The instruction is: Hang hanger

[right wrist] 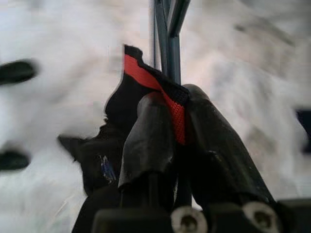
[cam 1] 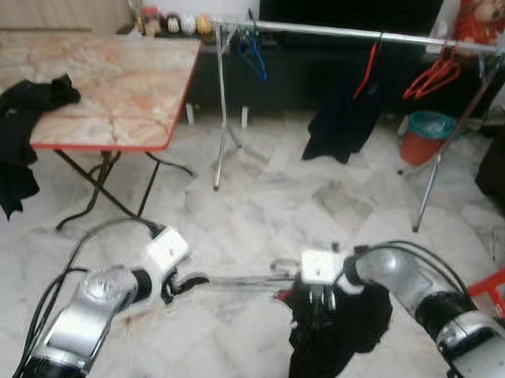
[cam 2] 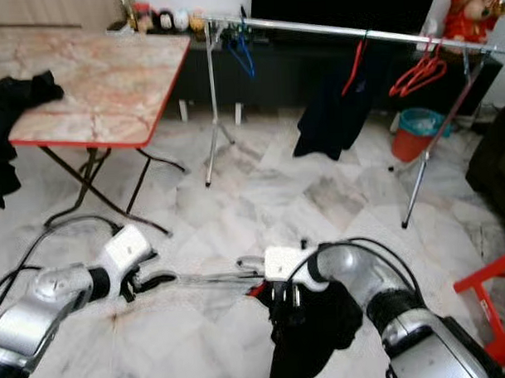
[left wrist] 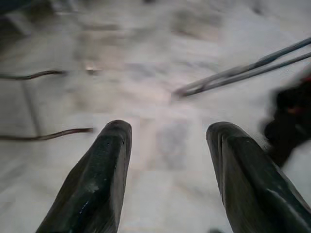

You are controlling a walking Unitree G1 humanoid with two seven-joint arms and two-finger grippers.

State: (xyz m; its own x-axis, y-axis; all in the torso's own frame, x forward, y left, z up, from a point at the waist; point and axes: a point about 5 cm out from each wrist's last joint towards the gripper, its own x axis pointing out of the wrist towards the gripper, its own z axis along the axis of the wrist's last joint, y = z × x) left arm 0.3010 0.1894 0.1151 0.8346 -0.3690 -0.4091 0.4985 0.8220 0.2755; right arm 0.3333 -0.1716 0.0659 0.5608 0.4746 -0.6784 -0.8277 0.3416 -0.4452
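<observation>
Thin metal hanger held level low over marble floor, between both grippers, black garment drooping from it. Right gripper fingers clamped on hanger and red-trimmed collar. Left gripper fingers spread wide, holding nothing. Chrome clothes rail behind; marble-top desk at left.
</observation>
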